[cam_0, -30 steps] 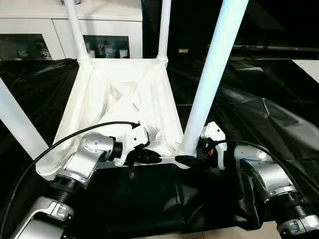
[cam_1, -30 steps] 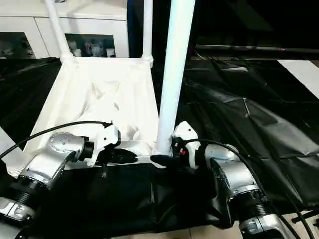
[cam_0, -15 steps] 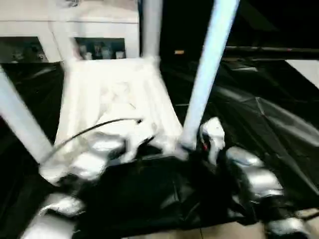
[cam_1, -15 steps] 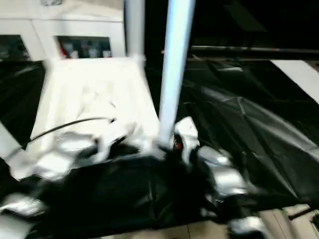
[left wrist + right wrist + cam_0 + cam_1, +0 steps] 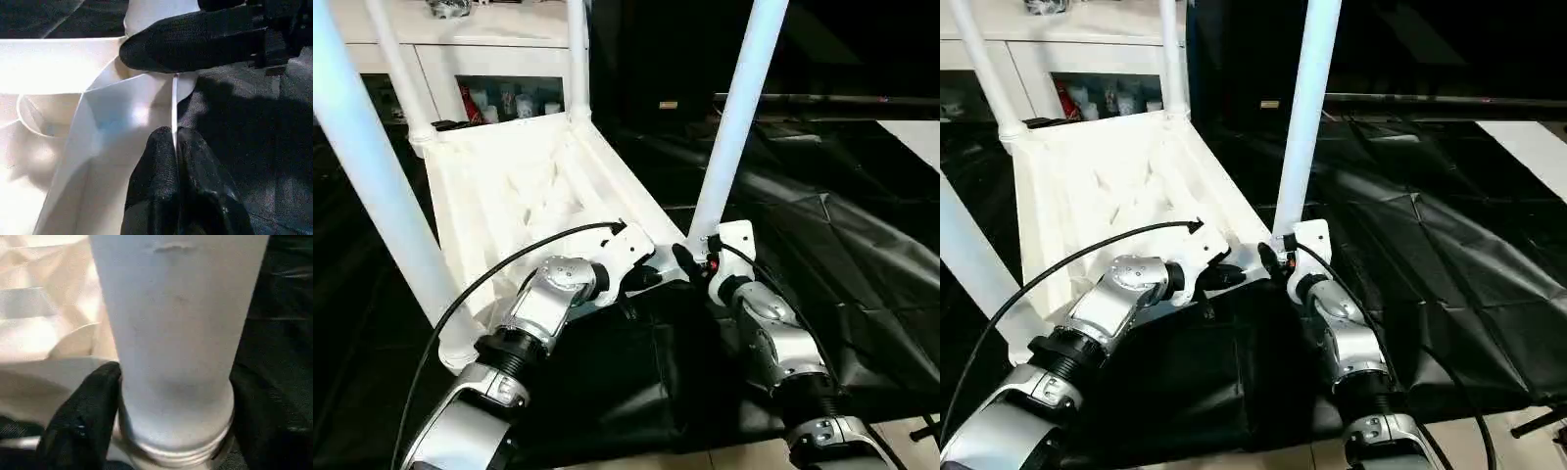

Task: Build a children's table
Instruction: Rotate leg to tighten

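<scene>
The white children's table [image 5: 529, 196] lies upside down on the black cloth, ribbed underside up, with its legs standing upright. My left gripper [image 5: 651, 277] is shut on the thin rim of the top beside the near right corner; in the left wrist view its fingertips [image 5: 161, 147] pinch that white edge. My right gripper [image 5: 690, 262] is closed around the base of the near right leg [image 5: 734, 127], just above its socket. One black finger [image 5: 83, 421] presses on the leg [image 5: 176, 333]. The two grippers are almost touching.
The black-draped work table [image 5: 822, 225] spreads out to the right and front, with wrinkled cloth. A white cabinet with glass doors [image 5: 489, 59] stands behind at the left. A dark bar [image 5: 822, 98] runs across the back right. A black cable [image 5: 509, 259] arcs over my left forearm.
The table has swung on the cloth: its far end went left and its near right corner moved away from me. Both grippers went with it and kept their holds.
</scene>
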You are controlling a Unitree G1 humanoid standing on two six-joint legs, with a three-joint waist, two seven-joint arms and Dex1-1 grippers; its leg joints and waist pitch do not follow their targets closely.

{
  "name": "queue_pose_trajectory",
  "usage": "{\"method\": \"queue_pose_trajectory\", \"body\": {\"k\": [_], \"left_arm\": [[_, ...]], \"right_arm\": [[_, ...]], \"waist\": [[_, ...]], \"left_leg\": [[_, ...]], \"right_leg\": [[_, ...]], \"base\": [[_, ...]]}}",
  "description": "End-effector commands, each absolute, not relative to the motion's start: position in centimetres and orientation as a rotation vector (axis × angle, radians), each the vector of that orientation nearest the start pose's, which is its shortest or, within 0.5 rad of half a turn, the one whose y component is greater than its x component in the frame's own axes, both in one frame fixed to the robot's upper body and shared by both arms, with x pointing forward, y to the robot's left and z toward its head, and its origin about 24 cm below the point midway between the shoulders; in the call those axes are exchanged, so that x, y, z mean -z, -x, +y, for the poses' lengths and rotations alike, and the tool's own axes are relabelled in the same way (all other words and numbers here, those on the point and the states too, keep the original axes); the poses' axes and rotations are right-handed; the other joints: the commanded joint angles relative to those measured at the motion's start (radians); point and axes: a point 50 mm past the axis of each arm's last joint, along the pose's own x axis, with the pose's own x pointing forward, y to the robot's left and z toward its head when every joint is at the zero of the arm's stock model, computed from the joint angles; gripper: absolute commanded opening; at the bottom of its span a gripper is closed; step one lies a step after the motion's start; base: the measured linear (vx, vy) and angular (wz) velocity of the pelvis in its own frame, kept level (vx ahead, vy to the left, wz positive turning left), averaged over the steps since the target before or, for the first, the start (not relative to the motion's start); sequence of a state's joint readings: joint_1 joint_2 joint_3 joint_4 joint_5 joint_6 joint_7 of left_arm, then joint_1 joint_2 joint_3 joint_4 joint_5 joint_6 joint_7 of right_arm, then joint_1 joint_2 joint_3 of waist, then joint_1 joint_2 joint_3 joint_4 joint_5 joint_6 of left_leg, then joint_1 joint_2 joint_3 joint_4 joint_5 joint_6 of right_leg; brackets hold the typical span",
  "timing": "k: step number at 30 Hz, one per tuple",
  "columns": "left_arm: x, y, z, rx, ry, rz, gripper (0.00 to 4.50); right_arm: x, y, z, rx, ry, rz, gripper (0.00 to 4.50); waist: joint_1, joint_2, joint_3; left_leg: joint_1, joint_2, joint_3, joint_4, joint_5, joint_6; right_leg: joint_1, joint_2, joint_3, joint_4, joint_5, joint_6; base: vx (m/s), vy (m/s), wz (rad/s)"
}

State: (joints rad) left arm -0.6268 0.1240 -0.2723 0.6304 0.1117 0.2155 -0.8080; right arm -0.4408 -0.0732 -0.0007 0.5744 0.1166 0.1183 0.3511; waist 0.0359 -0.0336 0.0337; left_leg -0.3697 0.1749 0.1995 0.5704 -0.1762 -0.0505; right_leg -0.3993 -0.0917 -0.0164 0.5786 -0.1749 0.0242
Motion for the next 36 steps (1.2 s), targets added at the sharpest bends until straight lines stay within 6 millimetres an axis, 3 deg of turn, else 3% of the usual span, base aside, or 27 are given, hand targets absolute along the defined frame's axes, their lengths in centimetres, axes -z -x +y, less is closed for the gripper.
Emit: {"method": "queue_pose_trajectory", "body": {"k": [1, 6, 11, 16, 20, 23, 28, 36], "left_arm": [[-3.2, -31.8, 6.2, 1.135, -0.311, 0.405, 0.00], [-2.9, -31.0, 8.4, 1.211, -0.301, 0.413, 0.00], [-3.0, -30.4, 10.6, 1.270, -0.281, 0.435, 0.00], [-3.7, -29.2, 12.2, 1.388, -0.254, 0.442, 0.00], [-4.2, -29.0, 12.7, 1.410, -0.243, 0.433, 0.00], [-4.2, -29.0, 12.9, 1.405, -0.252, 0.434, 0.00], [-4.2, -29.0, 13.0, 1.407, -0.252, 0.437, 0.00], [-4.2, -28.9, 12.9, 1.403, -0.238, 0.438, 0.00]], "right_arm": [[-3.6, -32.2, -9.7, -0.652, -0.063, 0.213, 3.55], [-4.2, -31.1, -11.2, -0.895, 0.032, 0.251, 4.13], [-4.7, -29.7, -13.3, -1.076, 0.108, 0.325, 4.13], [-5.0, -29.5, -14.4, -1.138, 0.158, 0.366, 4.13], [-4.9, -29.7, -14.5, -1.121, 0.178, 0.356, 4.13], [-4.7, -29.8, -14.3, -1.122, 0.184, 0.354, 3.98], [-4.6, -29.7, -14.3, -1.140, 0.192, 0.364, 3.59], [-4.5, -29.5, -14.4, -1.132, 0.162, 0.356, 2.86]], "waist": [[0.002, -0.012, -0.047], [0.006, -0.016, -0.045], [0.009, -0.016, -0.045], [0.007, -0.016, -0.047], [0.008, -0.017, -0.049], [0.010, -0.018, -0.049], [0.009, -0.016, -0.048], [0.009, -0.015, -0.050]], "left_leg": [[0.007, 0.045, -0.023, -0.071, -0.318, 0.039], [0.005, 0.049, -0.021, -0.069, -0.287, 0.064], [0.007, 0.052, -0.021, -0.069, -0.274, 0.065], [0.009, 0.054, -0.020, -0.069, -0.261, 0.066], [0.009, 0.054, -0.017, -0.065, -0.216, 0.073], [0.009, 0.051, -0.015, -0.063, -0.210, 0.077], [0.011, 0.052, -0.016, -0.065, -0.234, 0.064], [0.010, 0.051, -0.015, -0.060, -0.197, 0.080]], "right_leg": [[0.027, -0.043, 0.019, -0.076, -0.345, -0.164], [0.030, -0.043, 0.020, -0.073, -0.333, -0.172], [0.029, -0.044, 0.020, -0.068, -0.325, -0.187], [0.026, -0.045, 0.020, -0.063, -0.303, -0.202], [0.027, -0.043, 0.020, -0.053, -0.225, -0.229], [0.029, -0.043, 0.020, -0.052, -0.208, -0.234], [0.028, -0.043, 0.021, -0.056, -0.253, -0.221], [0.032, -0.042, 0.020, -0.050, -0.194, -0.237]], "base": [[0.000, 0.000, 0.00], [0.000, 0.000, 0.00], [0.000, 0.000, 0.00], [0.000, 0.000, 0.00], [0.000, 0.000, 0.00], [0.000, 0.000, 0.00], [0.000, 0.000, 0.00], [0.000, 0.000, 0.00]]}}
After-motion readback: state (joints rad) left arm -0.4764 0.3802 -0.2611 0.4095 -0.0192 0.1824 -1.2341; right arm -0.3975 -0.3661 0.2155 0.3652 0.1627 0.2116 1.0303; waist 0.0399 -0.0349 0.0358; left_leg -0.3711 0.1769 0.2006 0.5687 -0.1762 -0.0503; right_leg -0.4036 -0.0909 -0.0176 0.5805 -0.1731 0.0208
